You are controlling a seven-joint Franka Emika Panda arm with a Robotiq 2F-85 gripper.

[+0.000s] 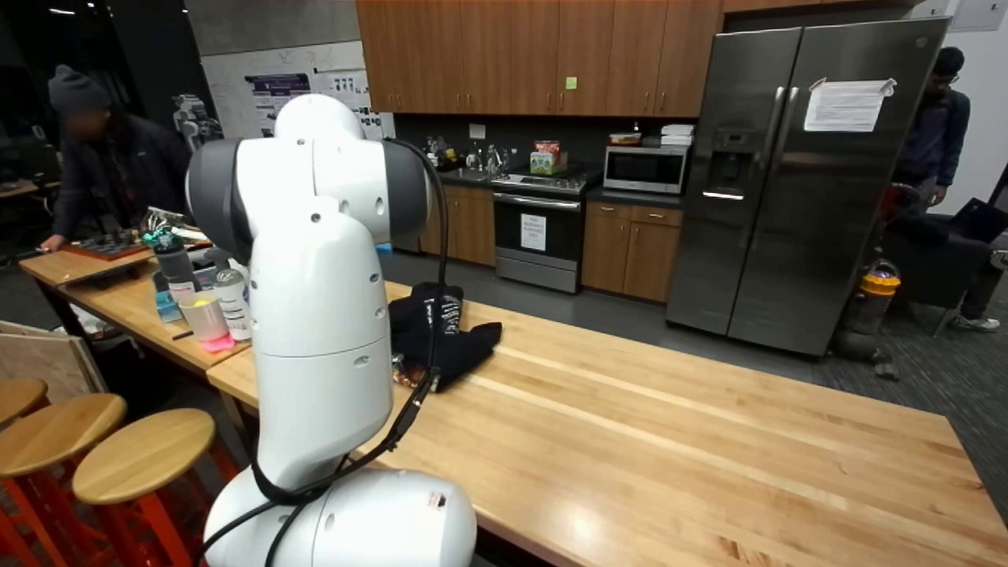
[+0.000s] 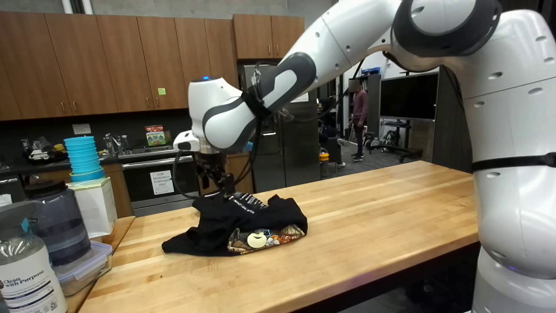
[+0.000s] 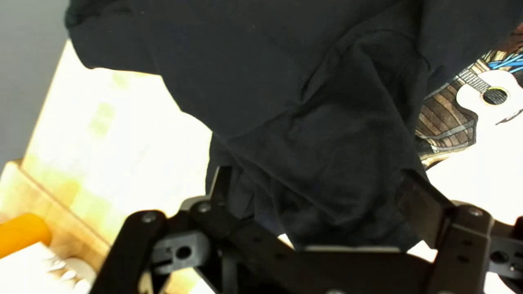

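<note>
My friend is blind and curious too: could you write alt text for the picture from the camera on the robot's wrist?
A robot gripper, its jaws wide open, stands over a rumpled black garment; whether they touch is unclear. A printed guitar shows at the right, a glaringly bright wooden tabletop at the left.

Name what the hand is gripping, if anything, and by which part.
Nothing is held: the hand is open, its fingers spread wide over the black garment. Whether they touch it cannot be told.
</note>
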